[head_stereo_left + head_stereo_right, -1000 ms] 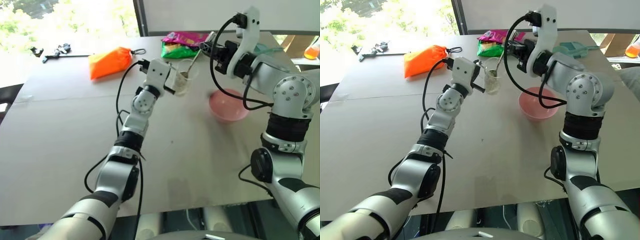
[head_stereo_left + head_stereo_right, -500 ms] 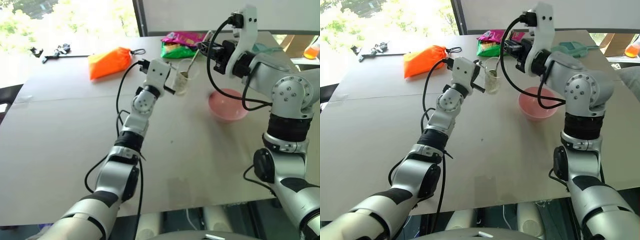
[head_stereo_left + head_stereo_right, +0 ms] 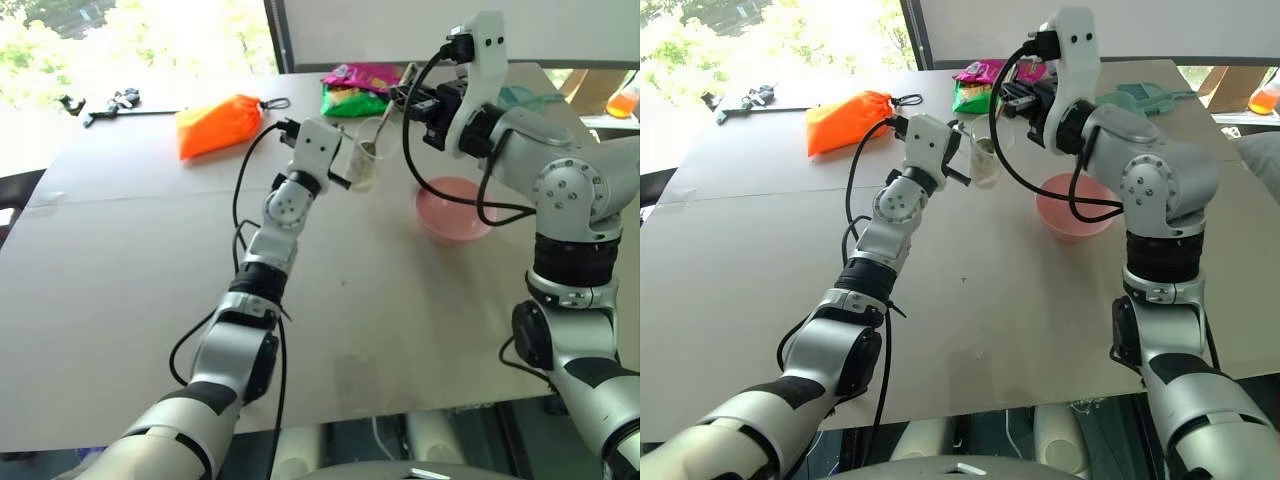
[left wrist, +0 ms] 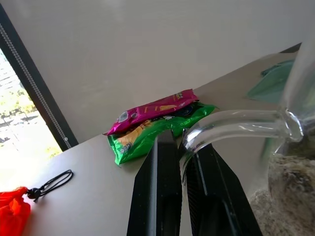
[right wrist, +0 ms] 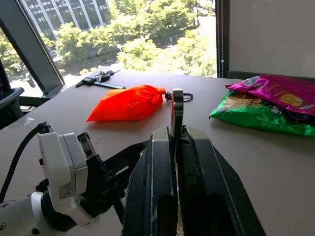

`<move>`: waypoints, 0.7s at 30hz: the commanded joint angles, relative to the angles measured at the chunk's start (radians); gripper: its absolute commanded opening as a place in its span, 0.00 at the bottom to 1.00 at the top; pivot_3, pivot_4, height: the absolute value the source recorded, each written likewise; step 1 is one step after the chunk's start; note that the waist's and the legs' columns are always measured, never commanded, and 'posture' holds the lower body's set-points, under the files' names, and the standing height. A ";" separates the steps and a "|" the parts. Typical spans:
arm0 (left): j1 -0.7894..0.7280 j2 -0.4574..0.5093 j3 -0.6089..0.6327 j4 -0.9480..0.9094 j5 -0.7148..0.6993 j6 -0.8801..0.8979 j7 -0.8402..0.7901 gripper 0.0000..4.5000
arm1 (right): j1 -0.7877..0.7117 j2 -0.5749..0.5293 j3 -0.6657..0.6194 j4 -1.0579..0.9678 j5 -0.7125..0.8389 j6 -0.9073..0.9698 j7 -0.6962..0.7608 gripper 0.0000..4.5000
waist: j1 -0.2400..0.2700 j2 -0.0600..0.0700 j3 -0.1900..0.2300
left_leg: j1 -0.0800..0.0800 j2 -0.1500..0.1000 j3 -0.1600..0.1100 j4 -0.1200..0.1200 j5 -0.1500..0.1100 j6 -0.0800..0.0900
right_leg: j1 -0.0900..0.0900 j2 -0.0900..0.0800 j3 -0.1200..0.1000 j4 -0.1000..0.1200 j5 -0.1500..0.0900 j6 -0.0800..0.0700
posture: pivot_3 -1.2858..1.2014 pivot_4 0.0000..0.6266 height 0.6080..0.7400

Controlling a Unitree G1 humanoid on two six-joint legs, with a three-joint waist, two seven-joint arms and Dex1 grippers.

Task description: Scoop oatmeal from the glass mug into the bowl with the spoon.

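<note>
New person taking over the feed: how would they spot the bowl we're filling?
Start at the big grey table and look toward its right side, below the right arm. The bowl sits there alone, round, shallow and pink, unlike the clear glass mug held up beside it.

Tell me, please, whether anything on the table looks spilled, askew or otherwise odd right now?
Nothing stands out. The glass mug is held off the table by its handle in the left end effector, the spoon dips into it from the right end effector, and no flakes lie around the pink bowl.
</note>
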 commanded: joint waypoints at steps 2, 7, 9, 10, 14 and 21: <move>-0.026 0.005 0.009 -0.049 -0.007 -0.025 0.005 0.01 | -0.031 0.032 -0.088 -0.022 0.085 0.058 -0.026 0.00 | 0.001 0.000 0.000 | 0.000 0.000 0.000 0.000 0.000 0.000 | 0.000 0.000 0.000 0.000 0.000 0.000 | 0.52 0.24 1.00; -0.021 0.009 0.009 -0.050 -0.008 -0.026 0.005 0.01 | -0.055 0.055 -0.149 -0.006 0.122 0.101 -0.063 0.00 | 0.000 0.000 0.000 | 0.000 0.000 0.000 0.000 0.000 0.000 | 0.000 0.000 0.000 0.000 0.000 0.000 | 0.52 0.24 1.00; -0.019 0.009 0.009 -0.049 -0.008 -0.026 0.005 0.01 | -0.059 0.052 -0.152 -0.001 0.118 0.102 -0.068 0.00 | 0.000 0.000 0.000 | 0.000 0.000 0.000 0.000 0.000 0.000 | 0.000 0.000 0.000 0.000 0.000 0.000 | 0.52 0.24 1.00; -0.018 0.008 0.008 -0.051 -0.008 -0.025 0.006 0.01 | -0.059 0.046 -0.149 0.000 0.109 0.095 -0.070 0.00 | 0.000 0.000 0.000 | 0.000 0.000 0.000 0.000 0.000 0.000 | 0.000 0.000 0.000 0.000 0.000 0.000 | 0.52 0.24 1.00; -0.015 0.007 0.007 -0.053 -0.007 -0.022 0.007 0.01 | -0.051 0.022 -0.119 0.002 0.070 0.064 -0.065 0.00 | 0.000 0.000 0.000 | 0.000 0.000 0.001 0.000 0.000 0.000 | 0.000 0.000 0.001 0.000 0.000 0.000 | 0.52 0.24 1.00; -0.012 0.008 0.007 -0.039 -0.004 -0.013 0.010 0.01 | -0.060 0.004 -0.108 0.007 0.060 0.036 -0.061 0.00 | 0.000 0.000 0.000 | 0.000 0.000 0.001 0.000 0.000 0.000 | 0.000 0.000 0.001 0.000 0.000 0.000 | 0.52 0.24 1.00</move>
